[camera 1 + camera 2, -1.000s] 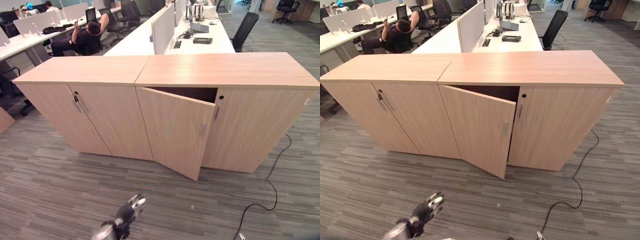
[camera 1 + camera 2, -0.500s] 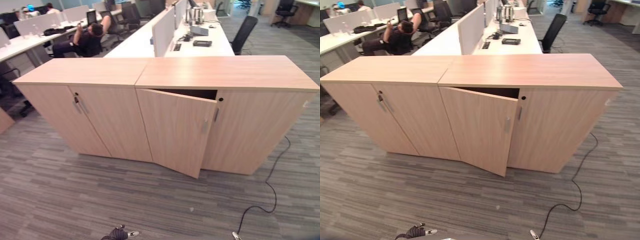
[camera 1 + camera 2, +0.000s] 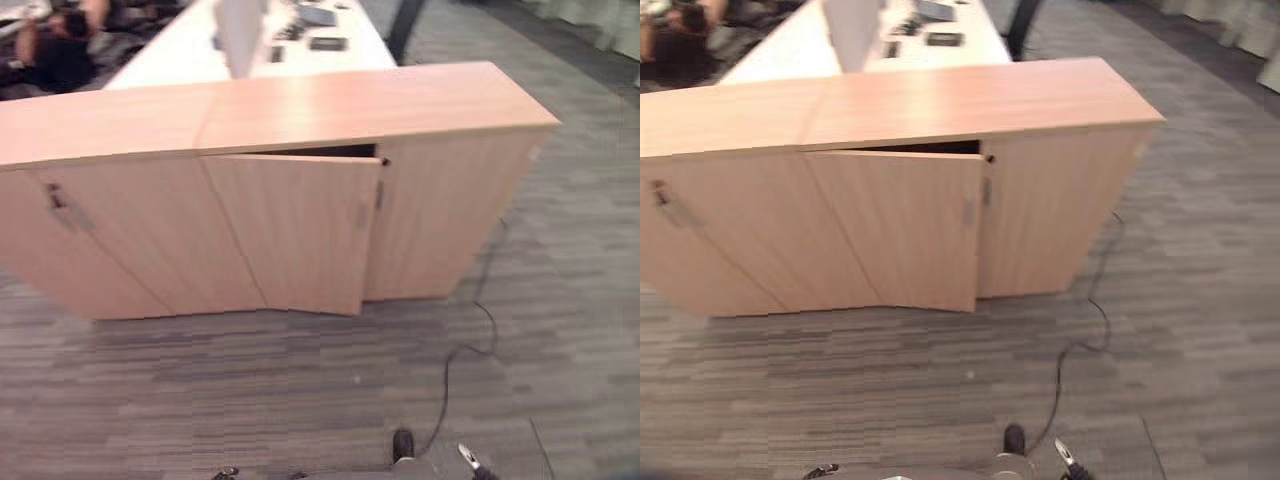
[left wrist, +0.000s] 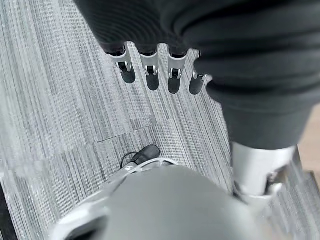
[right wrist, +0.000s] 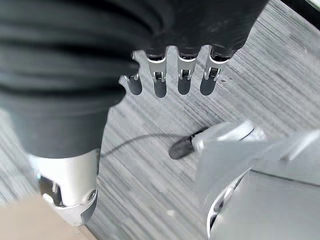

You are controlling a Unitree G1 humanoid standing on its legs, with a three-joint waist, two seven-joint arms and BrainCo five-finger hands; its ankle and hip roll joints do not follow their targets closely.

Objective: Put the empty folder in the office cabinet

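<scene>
Cabinet (image 3: 300,170), a long low unit of light wood, stands on grey striped carpet (image 3: 250,390) with one middle door (image 3: 290,235) swung partly ajar, dark space showing along its top edge; the other doors are closed. Behind it runs a white desk (image 3: 190,55) with small devices. The left hand (image 4: 150,65) hangs over the carpet, fingers straight and apart, holding nothing. The right hand (image 5: 175,70) hangs likewise, empty.

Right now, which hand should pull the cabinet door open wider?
Probably the right. Both the left hand and the right hand hang open over the carpet, holding nothing. The handle on the ajar door sits slightly toward the robot's right, so it looks nearer.
</scene>
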